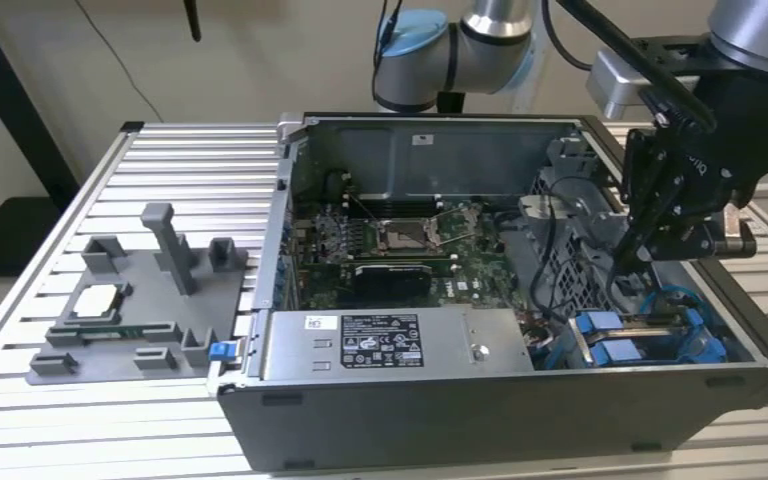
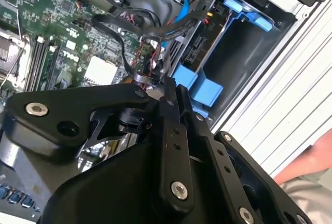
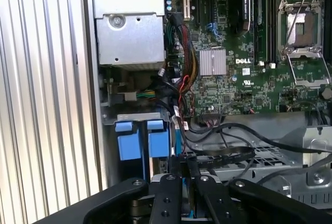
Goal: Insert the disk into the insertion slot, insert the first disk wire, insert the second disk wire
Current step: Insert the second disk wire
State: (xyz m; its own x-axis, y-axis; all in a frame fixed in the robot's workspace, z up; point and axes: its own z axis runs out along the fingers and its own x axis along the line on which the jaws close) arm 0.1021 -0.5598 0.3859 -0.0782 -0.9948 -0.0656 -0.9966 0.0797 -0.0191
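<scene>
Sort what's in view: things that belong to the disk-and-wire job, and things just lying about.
Belongs to the job:
- gripper, down inside the case
- insertion slot with blue trim
- black wires by the gripper

Just lying about:
- grey fixture on the table
- power-supply box
- motherboard

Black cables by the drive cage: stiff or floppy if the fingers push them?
Probably floppy: the black cables sag in loose curves across the case. Likely springy too, since one loop holds an arch. Being bunched together, they may snag.
</scene>
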